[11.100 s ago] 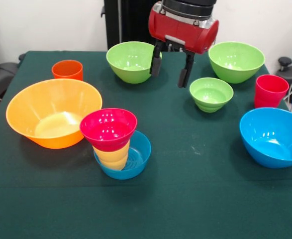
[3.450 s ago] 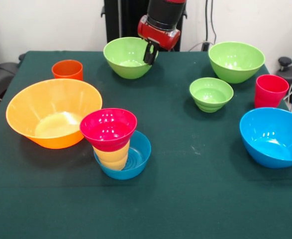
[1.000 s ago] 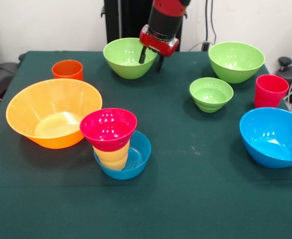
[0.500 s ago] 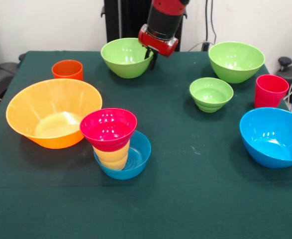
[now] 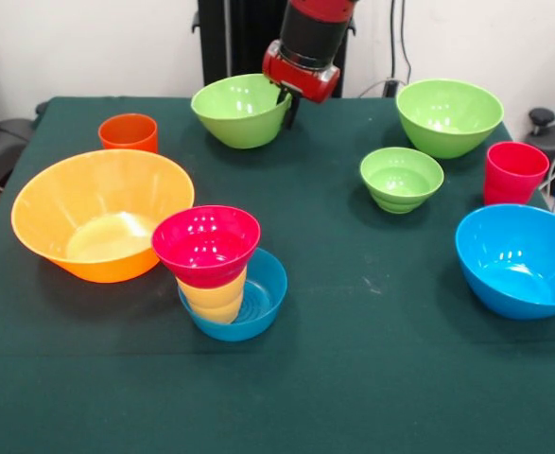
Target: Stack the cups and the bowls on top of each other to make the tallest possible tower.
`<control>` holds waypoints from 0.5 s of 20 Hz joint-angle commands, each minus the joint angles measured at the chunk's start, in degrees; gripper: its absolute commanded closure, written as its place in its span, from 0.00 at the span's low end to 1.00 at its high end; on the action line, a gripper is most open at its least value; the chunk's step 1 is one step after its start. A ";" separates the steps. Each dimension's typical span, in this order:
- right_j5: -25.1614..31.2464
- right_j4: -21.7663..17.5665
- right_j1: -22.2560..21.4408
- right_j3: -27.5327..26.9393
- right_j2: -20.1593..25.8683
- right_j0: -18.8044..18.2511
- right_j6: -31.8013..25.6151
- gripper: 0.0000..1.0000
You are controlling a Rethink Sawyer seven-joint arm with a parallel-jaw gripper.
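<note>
I get even, bright indoor light from above. It puts white glare spots inside the big blue bowl [image 5: 521, 259] near the desk's right edge, and a pale sheen in the wide orange bowl [image 5: 101, 225] by the left edge. Shadows on the green cloth [image 5: 372, 378] are soft and short, falling toward the desk's near edge. Focus is slightly soft everywhere; I see no motion blur.

Small bowl [image 5: 206, 244] on cup [image 5: 213, 296] inside another bowl [image 5: 258, 305].
</note>
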 commanded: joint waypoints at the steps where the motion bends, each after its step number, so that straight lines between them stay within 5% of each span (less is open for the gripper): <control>1: 15.91 2.04 -10.42 -3.17 3.32 2.55 3.05 1.00; 6: 19.63 1.20 -11.66 -9.63 3.69 3.47 1.65 1.00; 10: 24.48 1.42 -11.49 -14.59 6.65 0.66 0.02 1.00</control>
